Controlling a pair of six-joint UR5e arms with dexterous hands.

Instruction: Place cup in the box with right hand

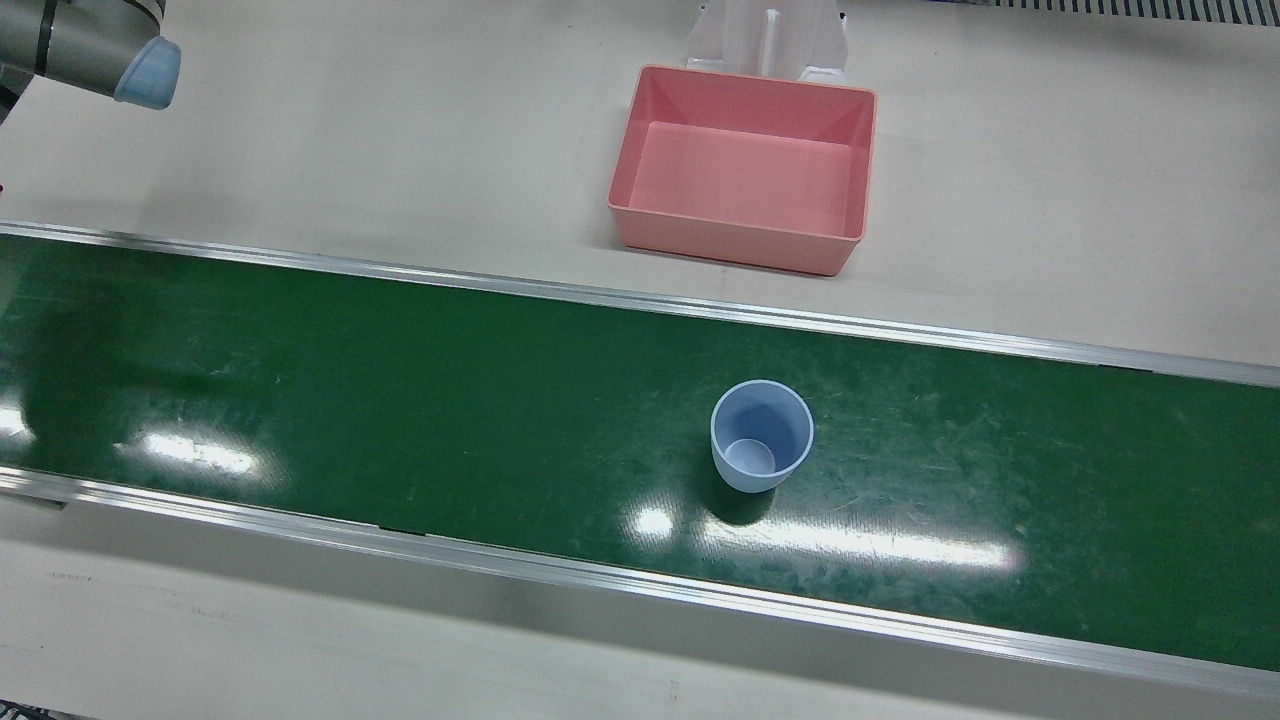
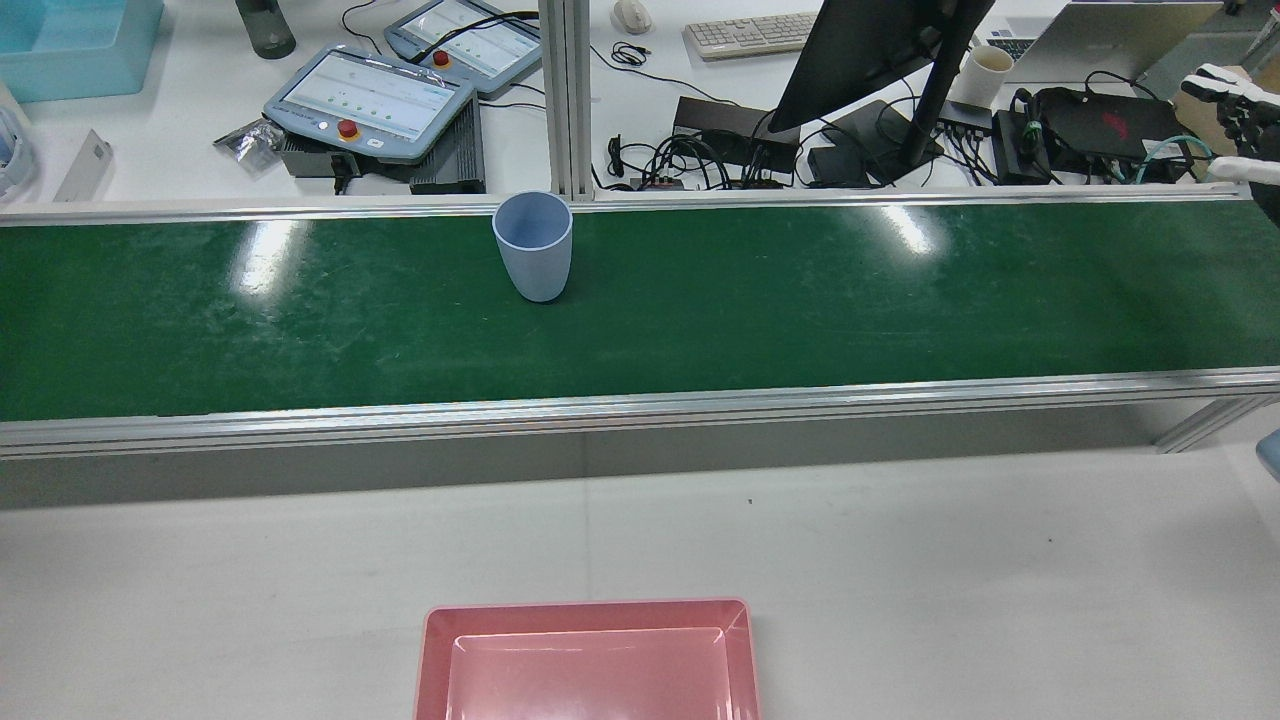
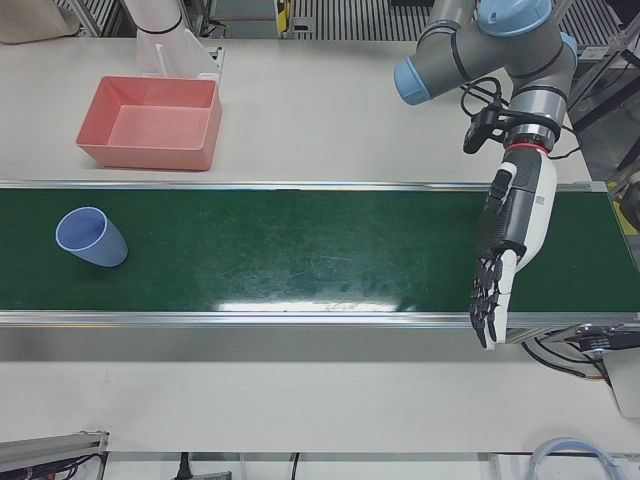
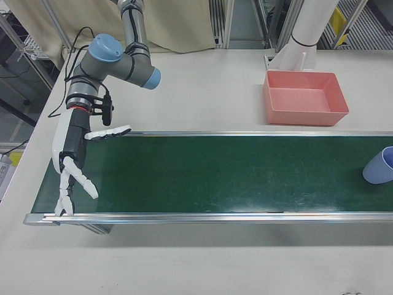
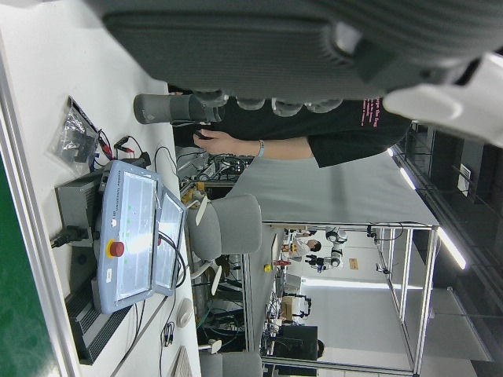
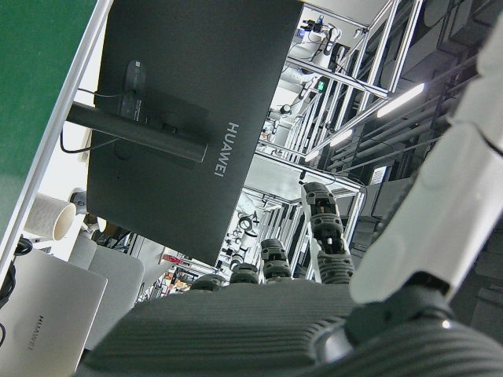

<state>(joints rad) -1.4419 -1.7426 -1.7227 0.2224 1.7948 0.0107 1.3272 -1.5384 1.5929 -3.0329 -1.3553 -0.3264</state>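
Step in hand looks like the very start: nothing grasped, reach not yet begun. Blue cup point(image 1: 761, 437) stands upright, mouth up, on the green conveyor belt point(image 1: 400, 400), roughly mid-belt along its length and toward the operators' edge of it in the front view. The cup is empty, bare bottom visible.

Right hand point(image 4: 73, 161) hangs at the far end of the belt, fingers spread wide and pointing roughly level, holding nothing, well apart from the cup. Right hand view shows mostly a monitor and the room beyond, no blue cup in sight.

Left hand point(image 3: 503, 255) hovers over the opposite end of the belt, fingers extended and loosely apart, empty; also well away from the cup, and not needed for this task.

Pink box point(image 1: 742, 168) sits on the beige worktop point(image 1: 400, 150) on the robot's side of the belt, well apart from the cup and nearly in line with it across the belt. Box is empty, floor clean.

Next move, as I judge it: right arm must travel a long way along the belt to the cup, fingers kept wide, then close round the cup wall from the side. Tapered smooth plastic, so it may slip or tip if nudged before the grip closes. Then lift, carry across the belt rail, lower into the box.
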